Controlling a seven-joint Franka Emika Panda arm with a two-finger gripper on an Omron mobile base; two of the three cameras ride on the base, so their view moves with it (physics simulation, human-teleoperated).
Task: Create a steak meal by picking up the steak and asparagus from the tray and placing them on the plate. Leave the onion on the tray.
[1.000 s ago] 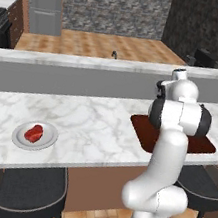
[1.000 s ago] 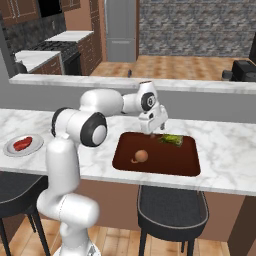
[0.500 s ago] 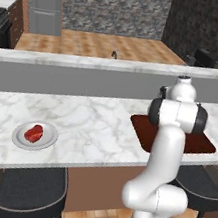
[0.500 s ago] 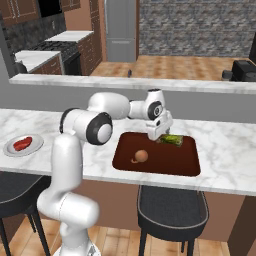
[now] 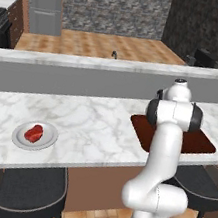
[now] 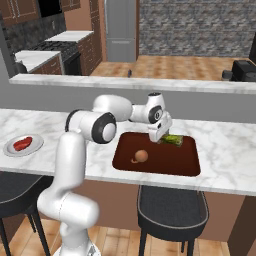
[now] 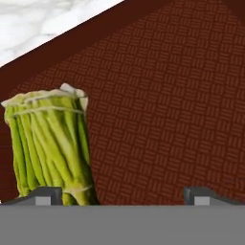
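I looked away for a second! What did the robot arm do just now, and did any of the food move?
The gripper shifted a little sideways and dropped down beside the asparagus. It has not taken hold of anything. The asparagus, the onion and the steak on its plate stayed put.

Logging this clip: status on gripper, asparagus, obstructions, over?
Gripper open, low over asparagus, which sits off-centre by one fingertip. Steak on plate. Onion on tray, clear of gripper.
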